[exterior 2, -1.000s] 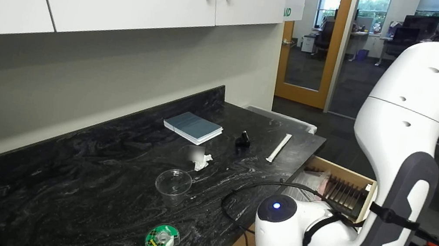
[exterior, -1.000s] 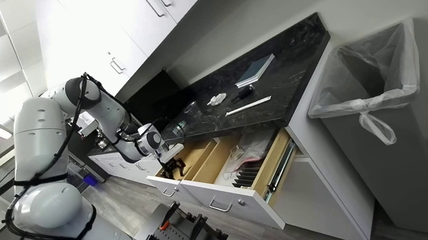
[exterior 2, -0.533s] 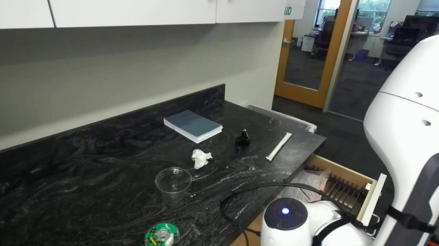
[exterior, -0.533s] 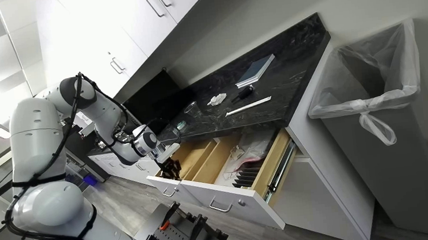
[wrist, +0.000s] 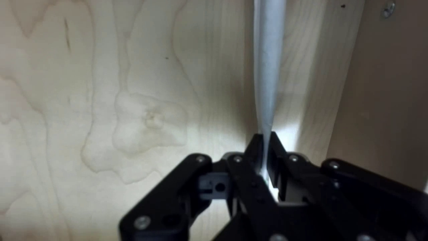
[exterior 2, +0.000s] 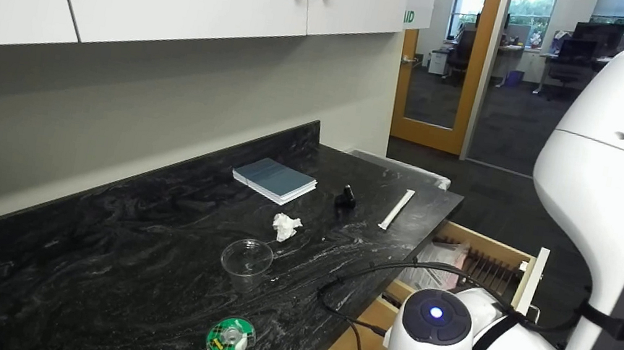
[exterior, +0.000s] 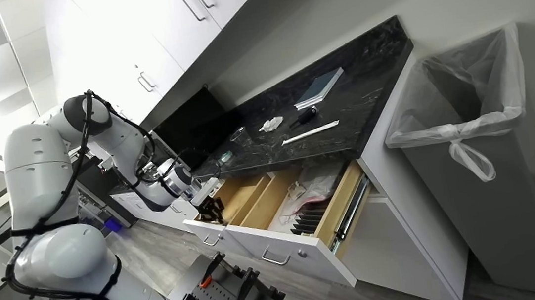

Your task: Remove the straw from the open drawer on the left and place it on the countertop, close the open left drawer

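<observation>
Black countertop (faintly white-veined), white straw

Office, probably: distant monitor, desk chair

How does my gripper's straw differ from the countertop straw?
The held straw is pinched in the gripper above the left drawer's floor; the loose straw lies on the countertop. The held straw narrows toward the grip; the loose straw looks evenly wide. Both look white and slender.

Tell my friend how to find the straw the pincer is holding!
Start at the long black countertop, then look below to the open left drawer. Here the black pincer grips a thin white straw. Being gripped sets it apart: the similar white stick lies up on the countertop.
</observation>
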Robot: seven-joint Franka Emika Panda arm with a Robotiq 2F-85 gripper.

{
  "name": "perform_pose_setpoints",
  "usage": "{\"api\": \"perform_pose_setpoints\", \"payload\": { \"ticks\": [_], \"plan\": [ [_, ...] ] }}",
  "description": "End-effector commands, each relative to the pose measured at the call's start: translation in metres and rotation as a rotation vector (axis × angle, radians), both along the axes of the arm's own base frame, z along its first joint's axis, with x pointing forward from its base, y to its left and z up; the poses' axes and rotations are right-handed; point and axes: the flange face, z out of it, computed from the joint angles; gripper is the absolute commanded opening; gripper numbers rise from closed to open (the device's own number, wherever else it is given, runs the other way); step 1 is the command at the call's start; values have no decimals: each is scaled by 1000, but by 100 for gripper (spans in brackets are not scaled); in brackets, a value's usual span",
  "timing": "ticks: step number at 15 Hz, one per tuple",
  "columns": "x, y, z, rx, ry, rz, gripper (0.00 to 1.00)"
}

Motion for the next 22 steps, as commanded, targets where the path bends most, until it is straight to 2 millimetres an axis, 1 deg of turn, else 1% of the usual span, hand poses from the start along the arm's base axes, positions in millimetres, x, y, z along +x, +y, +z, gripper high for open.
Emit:
{"api": "perform_pose_setpoints", "payload": {
  "ticks": [1,2,3,5,6,7,8,9,11,12,13,14,15,17,19,21,22],
  "plan": [
    [-6,-9,51,7,-120,-31,2],
    [-4,-8,63,9,-145,-31,2],
    [-1,-10,79,12,-177,-41,2],
    [-1,-10,106,12,-211,-49,2],
    [-4,-9,113,-1,-214,-41,2],
    [-10,-9,114,-22,-196,-32,2],
    [-23,-9,110,-63,-167,-22,2],
    [-2,-2,106,-13,-187,-22,7],
    [-17,-2,106,-43,-171,-9,7],
    [-20,-2,105,-46,-167,-6,7],
    [-21,-3,104,-48,-165,-6,2],
    [-13,-3,113,-26,-225,-30,2],
    [-5,-1,127,28,-283,-61,2],
    [10,-4,153,74,-345,-126,2],
    [25,-11,180,120,-408,-195,2],
    [45,-21,209,149,-490,-248,2],
    [59,-29,224,152,-540,-270,2]
  ]
}}
